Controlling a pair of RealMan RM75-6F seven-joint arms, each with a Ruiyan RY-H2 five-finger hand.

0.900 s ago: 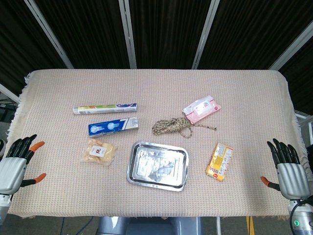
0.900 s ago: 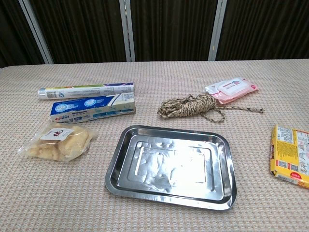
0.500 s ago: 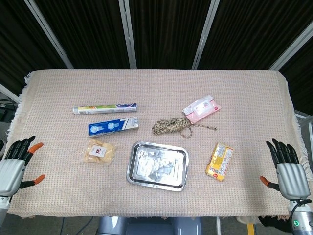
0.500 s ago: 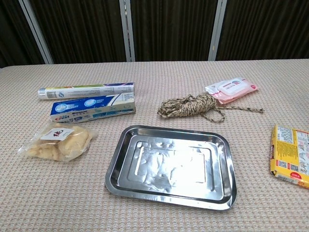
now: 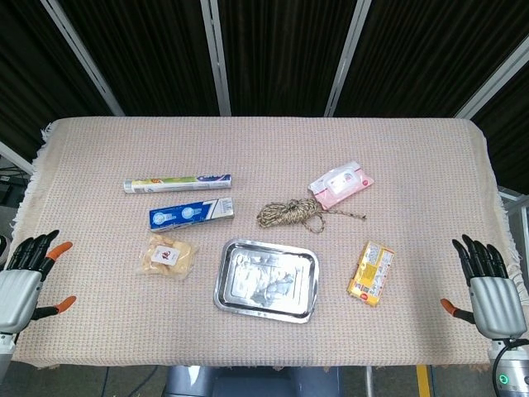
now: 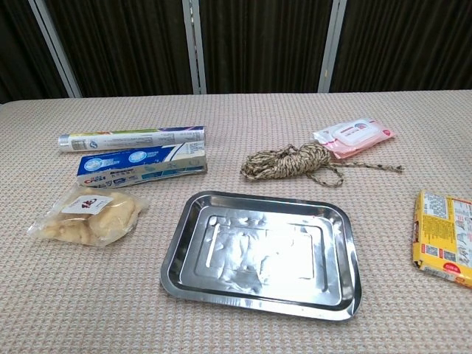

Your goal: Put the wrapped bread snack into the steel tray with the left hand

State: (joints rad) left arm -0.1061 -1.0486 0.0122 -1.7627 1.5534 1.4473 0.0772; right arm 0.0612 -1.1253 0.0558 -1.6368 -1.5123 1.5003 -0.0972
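Observation:
The wrapped bread snack (image 5: 168,256) (image 6: 89,215) lies flat on the cloth, a clear bag of pale buns with a white label, just left of the steel tray (image 5: 266,279) (image 6: 262,254). The tray holds nothing. In the head view my left hand (image 5: 23,281) hovers at the table's left front corner, fingers spread, holding nothing, well to the left of the snack. My right hand (image 5: 485,288) hangs at the right front corner, fingers apart and empty. Neither hand shows in the chest view.
A blue toothpaste box (image 5: 190,214) and a long foil-roll box (image 5: 177,182) lie behind the snack. A coil of rope (image 5: 291,213) and a pink wipes pack (image 5: 340,184) sit behind the tray. A yellow packet (image 5: 371,272) lies right of the tray.
My left hand has slipped slightly down and left toward the table's edge. The right hand barely shifted. Objects on the cloth have not moved.

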